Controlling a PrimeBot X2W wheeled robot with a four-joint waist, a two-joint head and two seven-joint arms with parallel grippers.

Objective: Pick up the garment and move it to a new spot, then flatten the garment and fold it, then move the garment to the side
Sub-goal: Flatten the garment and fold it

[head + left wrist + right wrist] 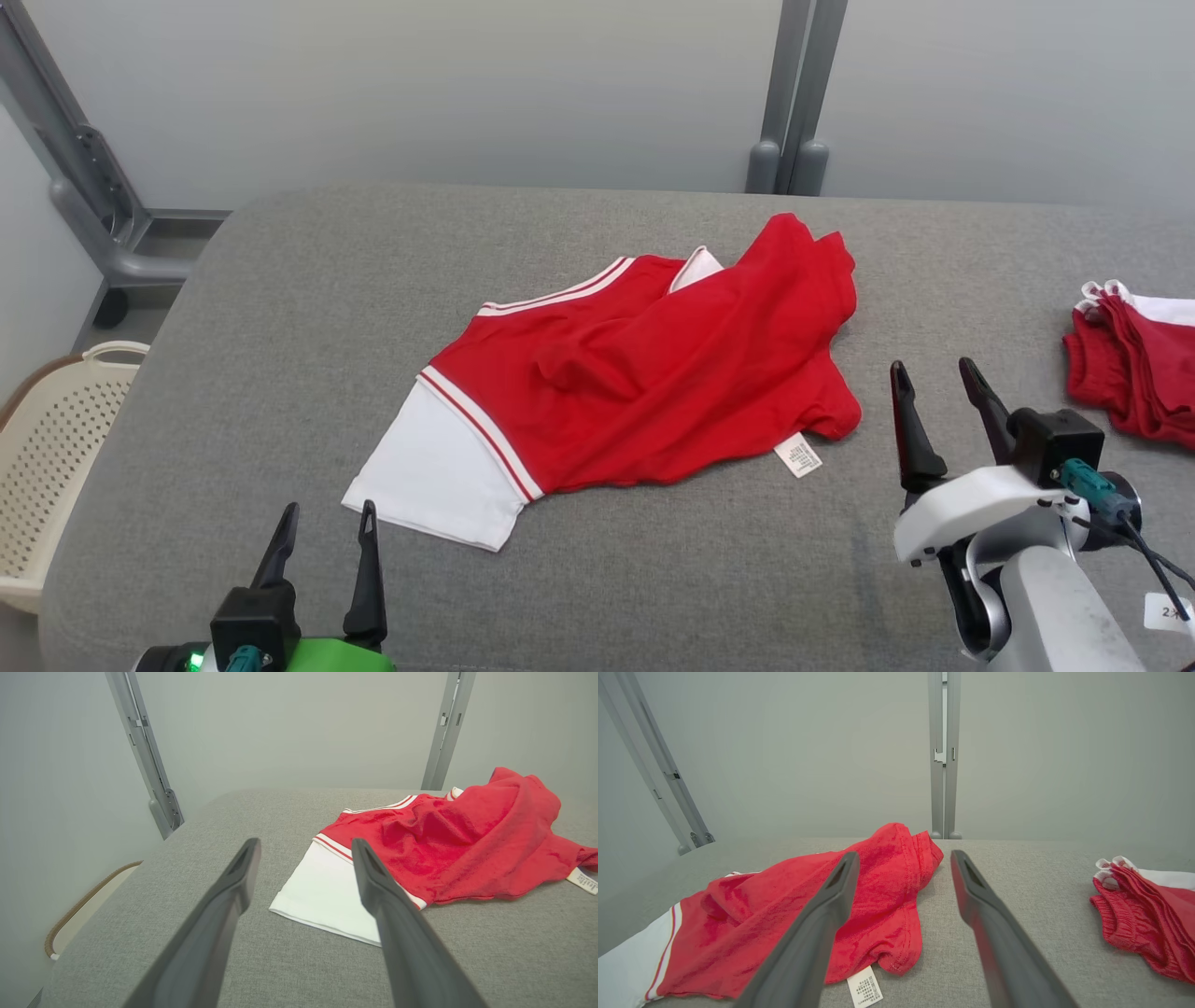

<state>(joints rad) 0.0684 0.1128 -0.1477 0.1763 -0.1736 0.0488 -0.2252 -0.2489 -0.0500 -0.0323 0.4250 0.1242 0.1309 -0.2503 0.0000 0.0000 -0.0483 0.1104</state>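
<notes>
1. A soft grey table (280,308) fills most of the head view. Behind it are a pale wall (467,84) and grey metal posts (794,93).
2. The garment (653,373) is a red shirt with white parts. It lies crumpled on the table in the middle of the frame.
3. A flat white part (439,476) with thin red stripes sticks out at the shirt's lower left.
4. A small white label (798,455) pokes out at the shirt's lower right edge.
5. The left gripper (330,509) is at the lower left of the frame. Its two dark fingers stand wide apart and hold nothing. It is near the white part but does not touch it.
6. The right gripper (932,366) is at the lower right. Its fingers are also spread and empty. It sits just to the right of the shirt, not touching it.
7. A small pile of red and white clothes (1130,373) lies on the table at the right edge.
8. A cream basket (56,448) with little holes sits beside the table at the left edge.
</notes>
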